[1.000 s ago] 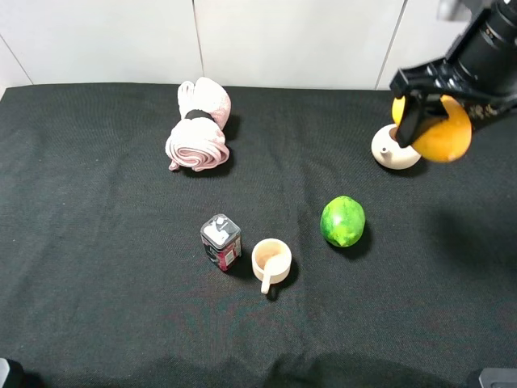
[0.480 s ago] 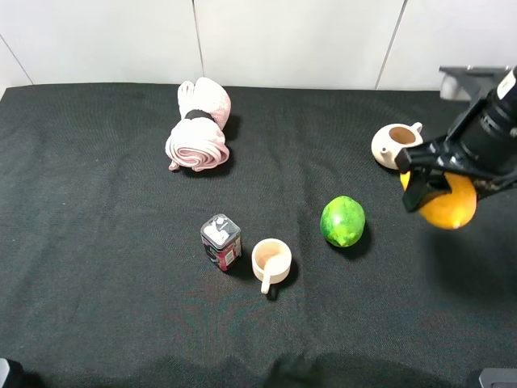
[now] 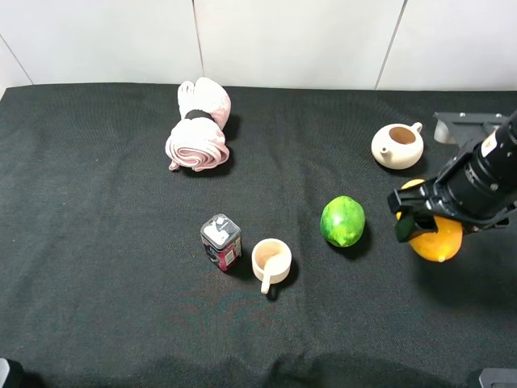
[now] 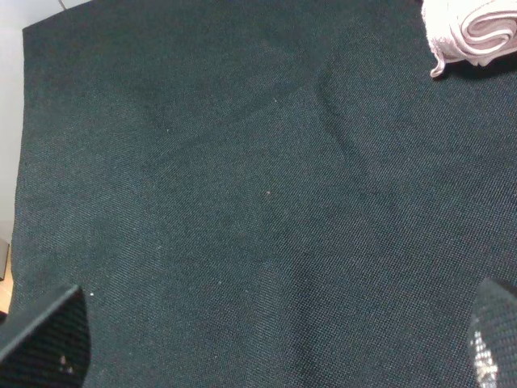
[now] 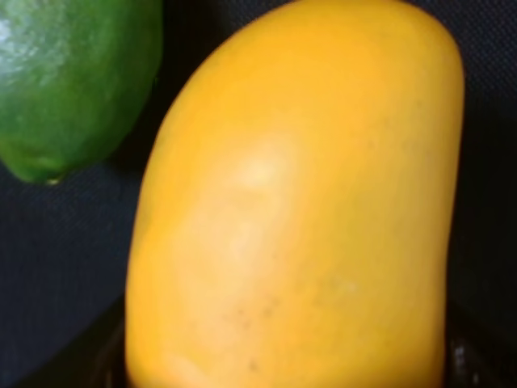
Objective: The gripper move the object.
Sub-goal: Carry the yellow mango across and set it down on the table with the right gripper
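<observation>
Right claw [image 3: 422, 220] around mango [image 3: 440, 244] (half hidden)

A black cloth-covered worktop [image 3: 97, 307] carries five loose things below a white panelled wall [image 3: 283, 40]. A rolled pale-pink towel [image 3: 198, 129] with a dark band around its middle lies toward the far edge, left of centre. Near the middle, a small boxy tin with red sides and a grey-white top [image 3: 220, 240] stands just beside a cream cup with a stubby handle [image 3: 271, 260]. A round green fruit [image 3: 342, 221] sits to the right of the cup, apart from it. A cream, round-bodied teapot [image 3: 397, 146] stands farther back on the right.
</observation>
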Tool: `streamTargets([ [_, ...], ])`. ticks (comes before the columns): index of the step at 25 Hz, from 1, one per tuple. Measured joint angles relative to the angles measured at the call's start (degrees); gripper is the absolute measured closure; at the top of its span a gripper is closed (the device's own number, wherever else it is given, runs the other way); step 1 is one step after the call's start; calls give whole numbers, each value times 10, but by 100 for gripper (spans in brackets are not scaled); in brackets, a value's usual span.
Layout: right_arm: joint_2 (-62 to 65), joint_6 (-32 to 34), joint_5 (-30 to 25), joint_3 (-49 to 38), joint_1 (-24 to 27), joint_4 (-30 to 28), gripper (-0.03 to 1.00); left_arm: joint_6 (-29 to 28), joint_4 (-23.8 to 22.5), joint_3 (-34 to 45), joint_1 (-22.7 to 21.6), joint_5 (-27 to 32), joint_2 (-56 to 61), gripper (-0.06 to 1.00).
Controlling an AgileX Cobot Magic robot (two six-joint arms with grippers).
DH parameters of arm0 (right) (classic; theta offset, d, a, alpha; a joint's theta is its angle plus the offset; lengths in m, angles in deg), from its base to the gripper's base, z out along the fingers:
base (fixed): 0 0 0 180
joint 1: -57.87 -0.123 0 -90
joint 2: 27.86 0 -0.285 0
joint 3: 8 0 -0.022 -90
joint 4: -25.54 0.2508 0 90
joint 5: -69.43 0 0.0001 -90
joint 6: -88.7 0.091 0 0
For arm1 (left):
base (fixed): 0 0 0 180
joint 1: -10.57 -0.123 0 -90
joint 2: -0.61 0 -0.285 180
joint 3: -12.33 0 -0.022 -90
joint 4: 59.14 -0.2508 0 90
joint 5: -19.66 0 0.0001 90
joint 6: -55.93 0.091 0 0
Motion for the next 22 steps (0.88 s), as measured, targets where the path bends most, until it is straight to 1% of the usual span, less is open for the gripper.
streamTargets([
  [5, 0, 5, 64, -37, 0, 1, 51, 0, 0, 0, 0, 0, 0, -5],
  [11, -21, 19, 97, -45, 0, -19, 51, 0, 0, 0, 0, 0, 0, -5],
  [22, -109, 21, 168, -45, 0, -30, 51, 0, 0, 0, 0, 0, 0, -5],
])
